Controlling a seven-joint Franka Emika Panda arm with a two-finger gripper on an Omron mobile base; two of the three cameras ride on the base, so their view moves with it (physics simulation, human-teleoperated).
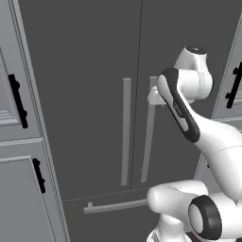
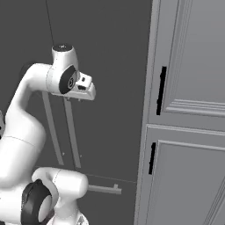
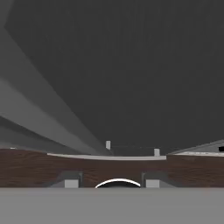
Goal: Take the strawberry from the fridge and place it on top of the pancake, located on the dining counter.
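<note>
I have the arm raised against the closed dark grey fridge [image 1: 85, 71], its pincer [image 1: 153, 97] pressed up by the top of the right-hand door's long pale handle [image 1: 148, 142], just beside the left door's handle [image 1: 125, 132]. The fingers are apart in the hand view, so I can tell that the pincer is released, not clenched on the handle. Light grey cabinets [image 2: 193, 110] with black handles flank the fridge, and its bottom drawer handle [image 1: 116, 206] runs below the doors.

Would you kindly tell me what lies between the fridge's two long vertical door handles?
Between the left handle and the right handle of the fridge there is only flat dark door surface and the thin seam where the two doors meet, seen in the left base view.
</note>
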